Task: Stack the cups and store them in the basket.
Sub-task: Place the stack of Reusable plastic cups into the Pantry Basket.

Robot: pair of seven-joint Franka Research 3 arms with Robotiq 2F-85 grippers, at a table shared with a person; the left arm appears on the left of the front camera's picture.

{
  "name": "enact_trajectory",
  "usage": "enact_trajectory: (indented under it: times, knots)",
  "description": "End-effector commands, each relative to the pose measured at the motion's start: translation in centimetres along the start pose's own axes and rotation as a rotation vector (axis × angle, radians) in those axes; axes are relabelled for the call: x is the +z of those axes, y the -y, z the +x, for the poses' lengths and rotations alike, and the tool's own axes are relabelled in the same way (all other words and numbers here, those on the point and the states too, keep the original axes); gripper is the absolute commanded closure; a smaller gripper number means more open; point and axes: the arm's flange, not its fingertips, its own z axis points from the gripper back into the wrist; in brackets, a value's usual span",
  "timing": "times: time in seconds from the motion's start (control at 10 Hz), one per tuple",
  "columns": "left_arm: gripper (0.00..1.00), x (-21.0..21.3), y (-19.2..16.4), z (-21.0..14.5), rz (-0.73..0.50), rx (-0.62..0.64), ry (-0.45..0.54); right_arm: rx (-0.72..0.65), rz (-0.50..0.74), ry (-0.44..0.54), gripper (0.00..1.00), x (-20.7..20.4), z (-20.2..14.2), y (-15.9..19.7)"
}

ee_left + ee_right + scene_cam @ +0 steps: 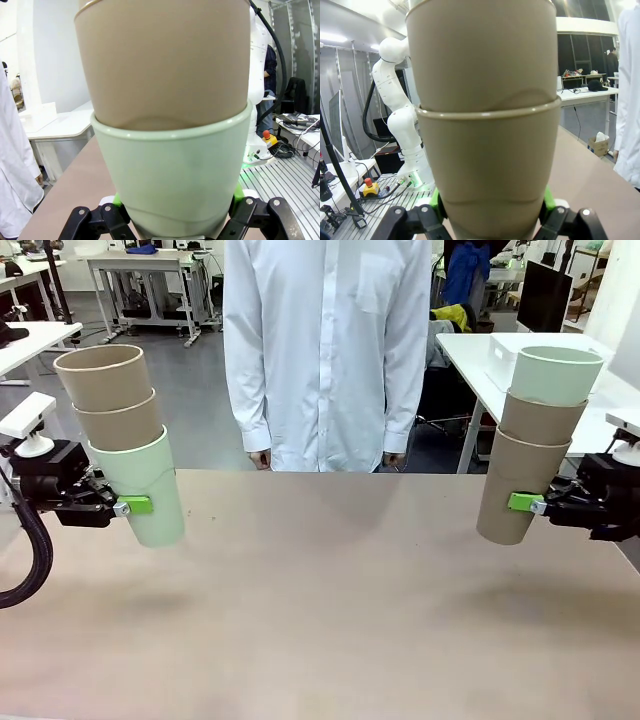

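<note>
Front view: two stacks of three cups each are held clear of the counter [320, 590], one at either side. At the left, the left gripper [135, 505] is seen with its fingers clamped on a mint-green cup [145, 490], in which two tan cups [112, 400] are nested; the stack is tilted slightly. At the right, the right gripper [522, 502] is clamped on the bottom tan cup [510, 490] of the other stack, which is topped by a second tan cup [540, 420] and a mint-green top cup [555, 375]. A person in a white shirt [325, 340] is positioned at the far edge, both hands lowered near it.

Left wrist view: the mint-green cup [170, 175] is pinched between green-padded fingers [118, 200], with a tan cup [165, 65] seated in its mouth. The counter [65, 200] and a white sleeve [12, 165] are glimpsed at the left.

Right wrist view: the bottom tan cup [490, 170] is gripped between green-padded fingers [548, 197], a further tan cup [480, 55] nested above it. The other white arm [400, 115] is seen beyond, at the left.
</note>
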Motion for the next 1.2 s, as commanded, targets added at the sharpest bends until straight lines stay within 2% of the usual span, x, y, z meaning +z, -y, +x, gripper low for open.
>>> enact_trajectory:
  times: [0.0, 1.1]
  knots:
    - [0.15, -0.10, 0.16, 0.49, -0.001, -0.011, 0.006, 0.007, -0.007, 0.006, 0.15, -0.40, 0.41, 0.09]
    - [0.15, -0.10, 0.16, 0.49, -0.001, -0.011, 0.006, 0.007, -0.007, 0.006, 0.15, -0.40, 0.41, 0.09]
